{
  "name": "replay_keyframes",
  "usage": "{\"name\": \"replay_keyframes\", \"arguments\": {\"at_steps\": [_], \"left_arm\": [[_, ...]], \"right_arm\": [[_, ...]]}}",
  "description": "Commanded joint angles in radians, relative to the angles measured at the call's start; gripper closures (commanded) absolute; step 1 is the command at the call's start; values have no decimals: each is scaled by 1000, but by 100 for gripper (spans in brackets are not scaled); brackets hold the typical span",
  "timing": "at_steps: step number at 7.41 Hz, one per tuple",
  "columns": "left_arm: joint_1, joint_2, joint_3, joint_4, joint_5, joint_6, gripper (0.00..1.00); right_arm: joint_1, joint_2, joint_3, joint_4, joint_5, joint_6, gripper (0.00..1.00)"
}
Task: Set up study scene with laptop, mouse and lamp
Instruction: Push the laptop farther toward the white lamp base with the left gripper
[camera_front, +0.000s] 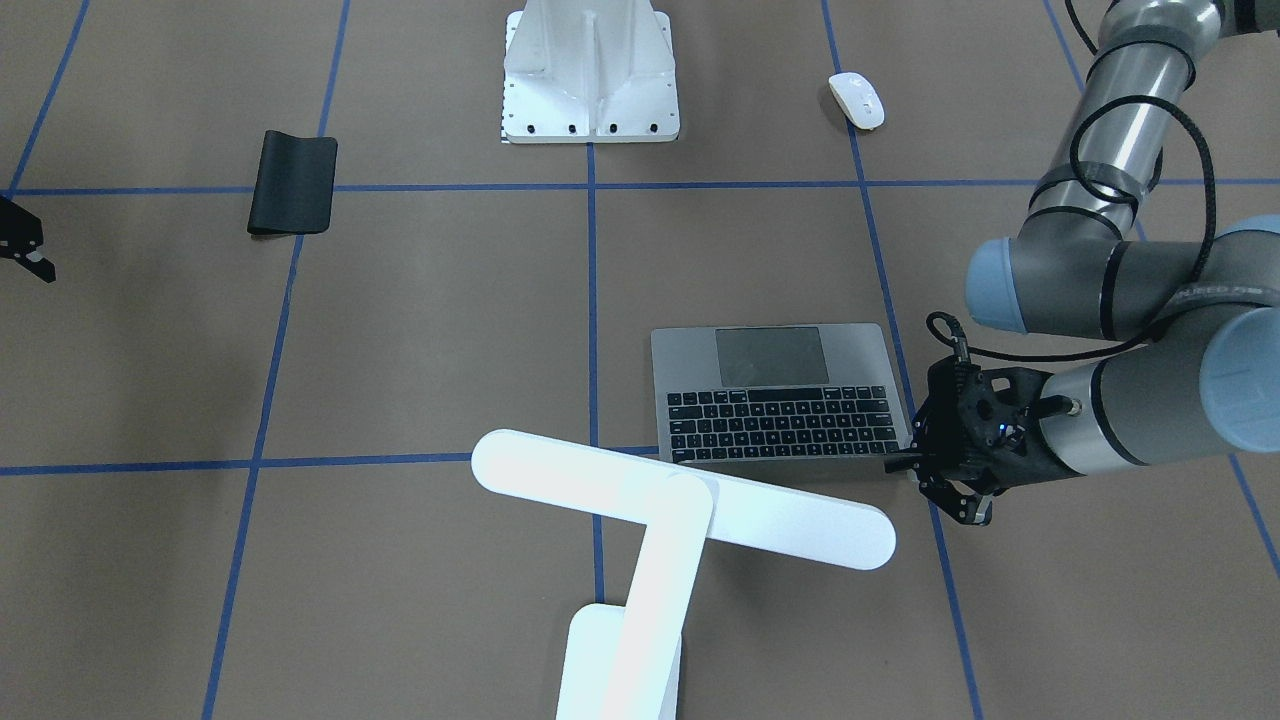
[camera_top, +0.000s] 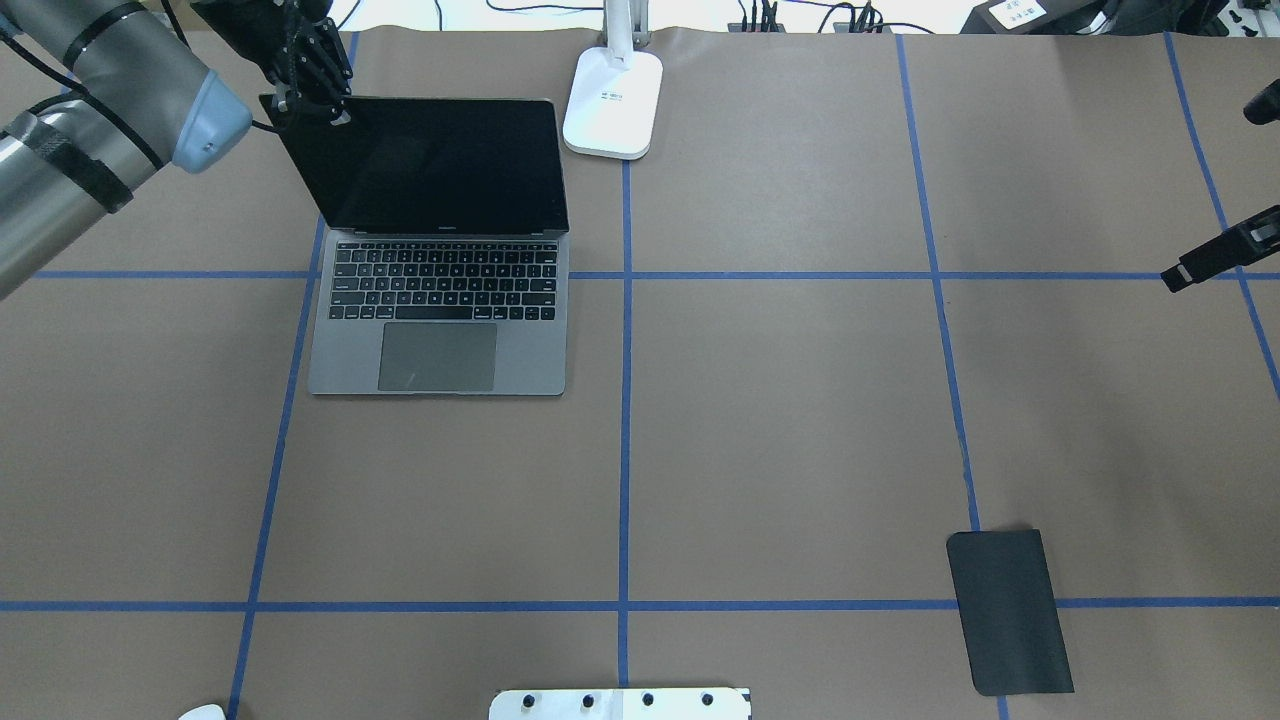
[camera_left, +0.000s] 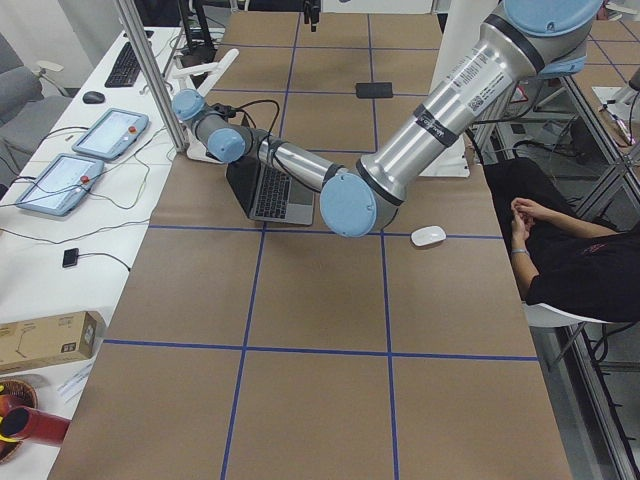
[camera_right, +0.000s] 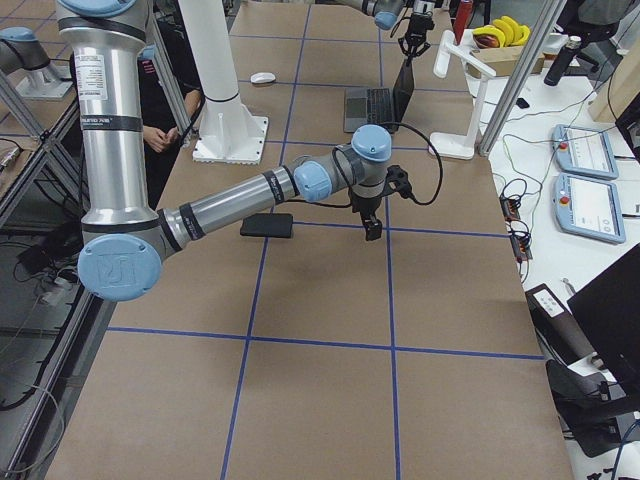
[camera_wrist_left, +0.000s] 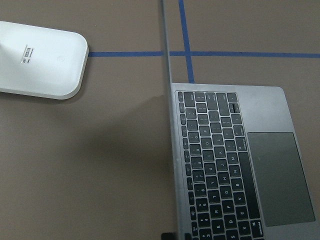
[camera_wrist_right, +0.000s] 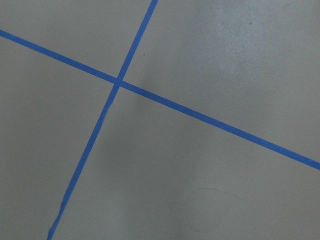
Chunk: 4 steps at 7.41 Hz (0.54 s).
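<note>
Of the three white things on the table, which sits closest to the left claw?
The lamp, beside the open laptop the left claw is at; mouse and pedestal lie far off.

Beside the left gripper (camera_top: 312, 95), the laptop (camera_top: 440, 340) looks matt grey metal — its screen glossy black. The lamp (camera_top: 612, 105) beyond is smooth white plastic — the table (camera_top: 780, 420) covering, matt brown paper.

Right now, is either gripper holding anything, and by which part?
The left gripper sits at the top corner of the laptop screen; it pinches that edge. The right gripper holds nothing.
</note>
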Motion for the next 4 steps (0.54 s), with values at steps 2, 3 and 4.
{"name": "replay_keyframes", "arguments": {"at_steps": [2, 3, 4], "left_arm": [[0, 13, -22, -18, -2, -13, 78], [3, 13, -28, -24, 0, -9, 52], [5, 12, -28, -32, 0, -11, 39]], "right_arm": [[1, 0, -2, 0, -2, 0, 0], [-1, 0, -5, 0, -2, -3, 0], [-1, 0, -10, 0, -2, -11, 0]]}}
